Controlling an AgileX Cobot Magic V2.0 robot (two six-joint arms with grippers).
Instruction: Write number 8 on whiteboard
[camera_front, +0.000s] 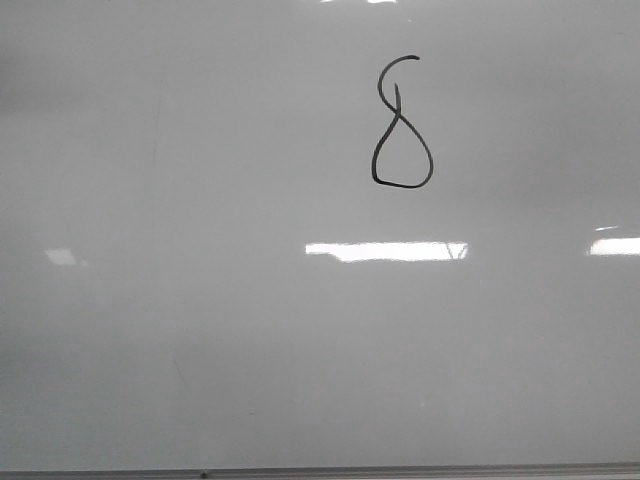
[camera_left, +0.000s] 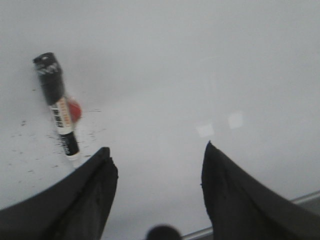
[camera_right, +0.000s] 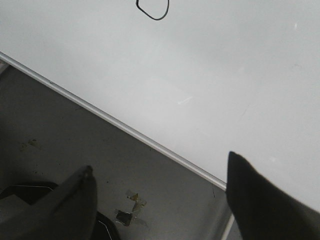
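Your whiteboard (camera_front: 200, 330) fills the front view, with its thin grey frame edge along the bottom of the frame. The number 8 (camera_front: 402, 125) sits in the upper centre-right of that view: a thin black figure with a wide closed lower loop and a narrow, hooked upper loop that does not close. Bright rectangular reflections lie below it, mid-frame and at the right edge.

In the left wrist view, your left gripper (camera_left: 157, 160) stands part open with nothing between its dark fingers. A black marker (camera_left: 57, 102) with a white and orange label lies on the board at the upper left of the frame, apart from the fingers; a small red object (camera_left: 75, 110) touches its side. Dark specks dot the board around it.

Your right gripper (camera_right: 160, 175) is wide open and holds nothing. The lower loop of the 8 shows at the top edge there, with the board's frame (camera_right: 125, 129) crossing diagonally over a dark floor (camera_right: 60, 135).
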